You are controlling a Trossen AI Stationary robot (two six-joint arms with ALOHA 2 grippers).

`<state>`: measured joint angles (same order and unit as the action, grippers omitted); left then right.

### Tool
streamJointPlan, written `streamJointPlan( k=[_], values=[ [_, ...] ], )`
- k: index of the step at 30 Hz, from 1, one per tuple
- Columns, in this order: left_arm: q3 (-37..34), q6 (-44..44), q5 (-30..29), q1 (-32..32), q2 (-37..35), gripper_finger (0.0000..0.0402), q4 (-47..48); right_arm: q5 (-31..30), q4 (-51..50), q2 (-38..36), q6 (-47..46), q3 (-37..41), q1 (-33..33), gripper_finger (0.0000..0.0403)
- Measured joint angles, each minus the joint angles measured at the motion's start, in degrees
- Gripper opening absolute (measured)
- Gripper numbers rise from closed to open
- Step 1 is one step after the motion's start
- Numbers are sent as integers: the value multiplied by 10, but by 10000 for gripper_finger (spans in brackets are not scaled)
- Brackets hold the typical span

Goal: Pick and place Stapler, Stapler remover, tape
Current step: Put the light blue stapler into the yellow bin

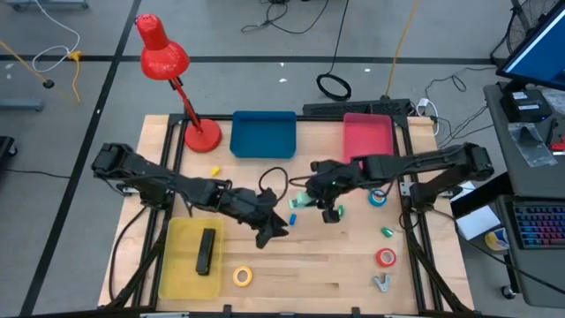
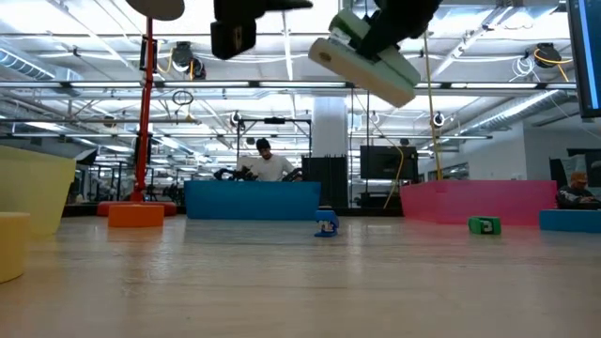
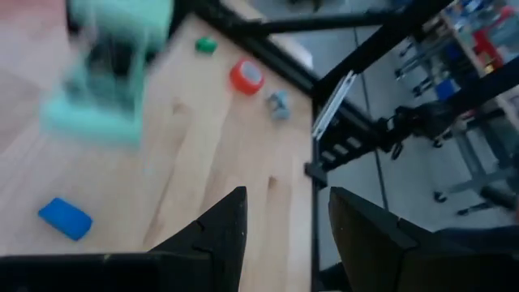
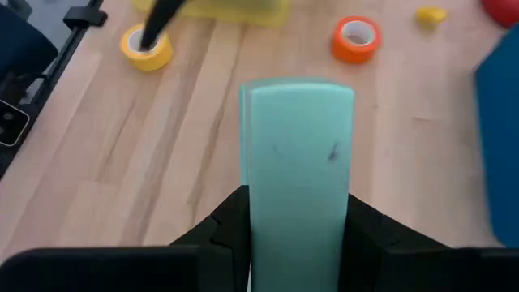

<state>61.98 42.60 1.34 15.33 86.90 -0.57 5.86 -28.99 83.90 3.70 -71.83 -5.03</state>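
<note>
Above the wooden desk (image 1: 335, 265), a mint-green stapler (image 4: 298, 162) (long, blocky) is pinched by the right hand (image 4: 297, 212); the left hand (image 3: 284, 223) is spread.

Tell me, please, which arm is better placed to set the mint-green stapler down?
The right: its gripper already clamps the mint-green stapler above the table, while the left gripper hangs open and empty nearby.

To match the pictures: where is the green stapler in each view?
High view: green stapler at table centre.
Low view: green stapler top centre, off the table.
Left wrist view: green stapler, blurred, beyond left fingers.
Right wrist view: green stapler between right fingers.
Shared landmark: red tape roll, high and left wrist.
</note>
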Motion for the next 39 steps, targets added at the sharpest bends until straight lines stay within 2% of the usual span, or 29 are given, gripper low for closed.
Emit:
streamJointPlan(
  k=[4,10,15,23,30,36,39],
  values=[
    [1,-3,-31,0,-5,172,-11,2,6,42,8,0,-23,109],
    [1,-2,-23,-8,-6,172,-8,5,32,85,19,0,-35,109],
    [1,-33,-17,-10,-7,172,-1,34,61,96,28,-1,-28,109],
    [0,-120,-31,-15,-6,172,67,78,85,99,40,-1,-11,109],
    [1,-140,-36,-37,-2,172,67,80,96,106,41,0,2,109],
    [15,-158,-37,-48,5,172,78,109,107,127,29,-1,4,109],
    [19,-155,-38,-48,11,172,108,109,110,127,29,1,5,109]
  ],
)
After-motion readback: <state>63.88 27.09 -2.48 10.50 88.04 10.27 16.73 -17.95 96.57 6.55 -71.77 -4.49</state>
